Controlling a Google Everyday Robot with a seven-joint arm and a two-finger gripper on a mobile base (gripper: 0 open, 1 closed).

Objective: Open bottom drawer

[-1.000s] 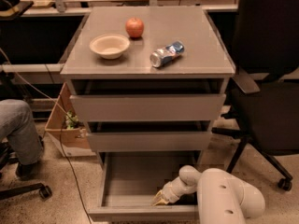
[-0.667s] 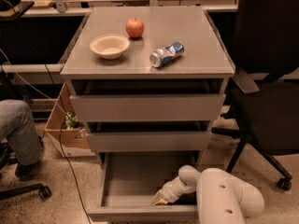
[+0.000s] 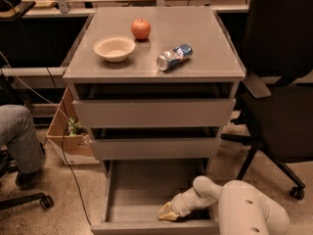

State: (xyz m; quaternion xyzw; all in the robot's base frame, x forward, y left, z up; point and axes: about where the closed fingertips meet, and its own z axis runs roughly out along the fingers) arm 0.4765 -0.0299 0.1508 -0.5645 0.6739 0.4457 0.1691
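The grey metal cabinet (image 3: 154, 62) has three drawers. The bottom drawer (image 3: 151, 192) is pulled out toward me, and its wide shallow grey box interior shows empty. Its slim front edge (image 3: 146, 226) lies at the lower edge of the view. My gripper (image 3: 167, 211) reaches in from the lower right on a white arm (image 3: 244, 209). Its yellowish tip rests inside the drawer, just behind the front edge. The two drawers above, the top one (image 3: 154, 112) and the middle one (image 3: 154, 148), stand slightly ajar.
On the cabinet top are a beige bowl (image 3: 114, 48), a red apple (image 3: 141, 29) and a can (image 3: 174, 57) lying on its side. A black office chair (image 3: 281, 82) stands right. A person's leg (image 3: 19, 138) and a cardboard box (image 3: 68, 131) are left.
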